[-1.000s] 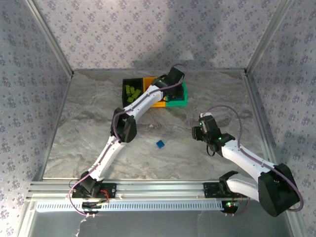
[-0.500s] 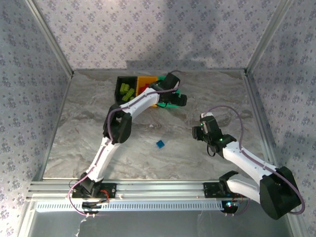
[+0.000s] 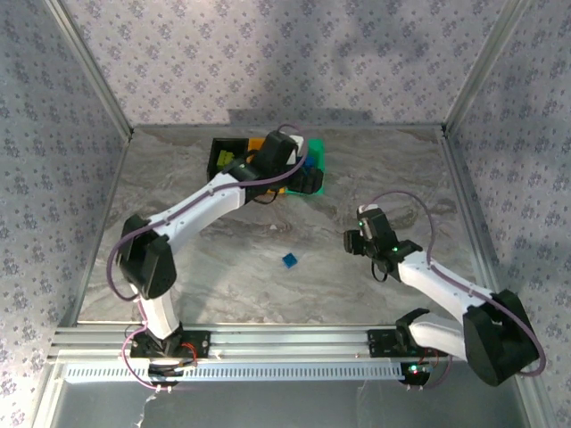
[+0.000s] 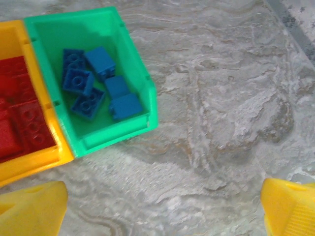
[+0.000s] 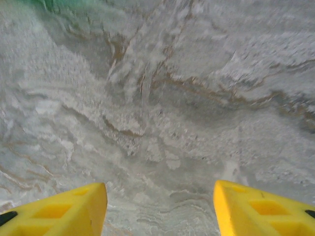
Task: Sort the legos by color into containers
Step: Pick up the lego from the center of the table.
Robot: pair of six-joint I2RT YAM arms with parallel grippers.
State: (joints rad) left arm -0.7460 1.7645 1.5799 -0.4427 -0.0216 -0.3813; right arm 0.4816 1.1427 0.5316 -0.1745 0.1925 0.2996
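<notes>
— Fingers first: what is the state of the left fingers (image 4: 32, 209)?
— Spread wide, with nothing between them. In the wrist view they hang over bare desk (image 4: 221, 123), just beside the green bin (image 4: 142, 98). From above they sit at the right end of the row of bins.
— Contents of that bin?
— Several blue legos (image 4: 88, 83), lying in a loose heap on its floor. The orange bin (image 4: 34, 157) is joined to one side of it and holds red legos (image 4: 24, 123). The black bin (image 3: 216, 159) closes the row at the far left. Lime legos (image 3: 229, 160) show inside it, partly hidden by the arm.
— The right fingers (image 5: 59, 211)?
— Parted and empty, pointed down at bare desk. From above they stand well apart from the bins, toward the right side.
— Anything unsorted?
— One loose blue lego (image 3: 290, 260), flat on the desk roughly between the two arms. It is nearer the front than the bins and touches neither arm.
</notes>
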